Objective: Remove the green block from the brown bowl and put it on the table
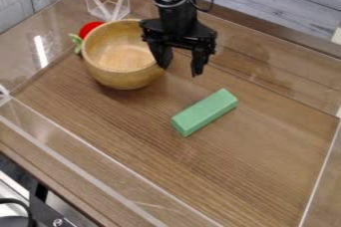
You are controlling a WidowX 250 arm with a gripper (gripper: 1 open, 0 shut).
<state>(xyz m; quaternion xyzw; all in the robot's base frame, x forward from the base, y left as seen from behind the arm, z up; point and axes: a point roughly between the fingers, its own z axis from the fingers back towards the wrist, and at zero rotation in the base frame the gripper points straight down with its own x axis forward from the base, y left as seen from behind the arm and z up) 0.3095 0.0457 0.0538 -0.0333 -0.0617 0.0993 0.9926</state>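
Green block (pixel 205 113) flat on the wood-grain counter (pixel 134 151), out of the brown bowl and well apart from it, lying at a slant in the foreground. Farther back, to the left, the round brown bowl (pixel 120 56), upright, with the black robot arm (pixel 170 0) above the counter beside it, jaws wide open and holding nothing, one finger overlapping the rim in view. Beyond the bowl, at far left, a small red object (pixel 92 29) with a green bit.

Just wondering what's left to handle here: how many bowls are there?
1. The brown bowl sits on the table, left of the green block in the picture; the tool may hide something behind it.
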